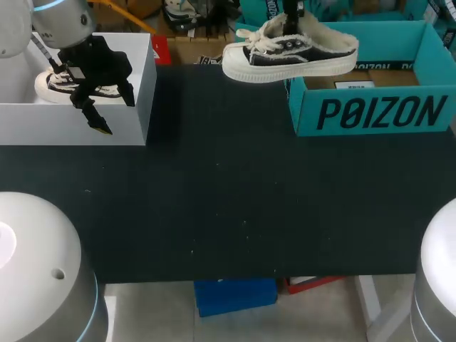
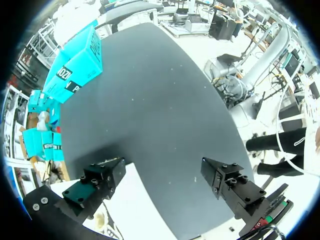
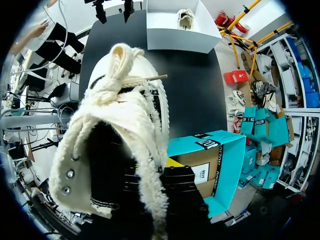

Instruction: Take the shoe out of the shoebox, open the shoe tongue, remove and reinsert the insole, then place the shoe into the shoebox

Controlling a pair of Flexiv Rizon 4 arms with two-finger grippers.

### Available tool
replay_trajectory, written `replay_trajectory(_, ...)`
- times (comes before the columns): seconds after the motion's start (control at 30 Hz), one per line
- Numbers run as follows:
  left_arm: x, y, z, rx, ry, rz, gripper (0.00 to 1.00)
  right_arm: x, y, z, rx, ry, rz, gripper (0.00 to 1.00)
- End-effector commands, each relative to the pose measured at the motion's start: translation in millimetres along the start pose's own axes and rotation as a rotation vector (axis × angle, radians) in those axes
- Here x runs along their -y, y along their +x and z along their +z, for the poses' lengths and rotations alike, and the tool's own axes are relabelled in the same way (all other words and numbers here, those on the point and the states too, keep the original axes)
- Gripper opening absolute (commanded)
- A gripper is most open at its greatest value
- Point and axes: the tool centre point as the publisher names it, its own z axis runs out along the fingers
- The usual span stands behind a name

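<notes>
- Right pincer [image 1: 292, 20] is judged to be pinching the shoe [image 1: 288, 53] at its collar, since the shoe hangs under it, clear of every surface; the fingers themselves are hidden by the fleece.
- Below the right pincer, the near corner of the teal shoebox [image 1: 370, 114] is seen, with the shoe's toe reaching out past the box wall over the dark worktop [image 1: 228, 199].
- Left pincer [image 1: 100, 107] is spread wide and holds nothing; it hangs over a white box [image 1: 71, 125] in which a second shoe [image 1: 53, 85] lies.
- The take-out step is judged to be in hand. It is best done if the sole is kept above the box wall, the shoe is carried level to the open worktop between the pincers, and it is set down sole-first with the tongue within the left pincer's reach.
- The shoe is seen as black canvas on a thick cream sole with a cream toe cap, fluffy cream lining, thick knotted laces and metal eyelets.
</notes>
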Motion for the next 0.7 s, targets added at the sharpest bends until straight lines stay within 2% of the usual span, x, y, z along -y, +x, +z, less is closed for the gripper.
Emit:
replay_trajectory(0.03, 0.2, 0.7, -0.4, 0.0, -0.003, -0.001, 1.0, 38.5, -10.8, 3.9, -0.009, -0.024, 0.014, 0.0)
replay_trajectory(0.17, 0.2, 0.7, -0.4, 0.0, -0.003, -0.001, 1.0, 73.3, -27.8, 4.8, 0.008, -0.026, 0.04, 0.0)
replay_trajectory(0.37, 0.2, 0.7, -0.4, 0.0, -0.003, -0.001, 1.0, 112.8, -59.2, 3.7, 0.023, -0.065, 0.002, 0.0)
replay_trajectory(0.5, 0.2, 0.7, -0.4, 0.0, -0.003, -0.001, 1.0, 131.3, -80.9, 8.3, 0.025, -0.08, -0.029, 0.0)
replay_trajectory(0.7, 0.2, 0.7, -0.4, 0.0, -0.003, -0.001, 1.0, 148.3, -107.2, 18.6, 0.007, -0.088, -0.065, 0.0)
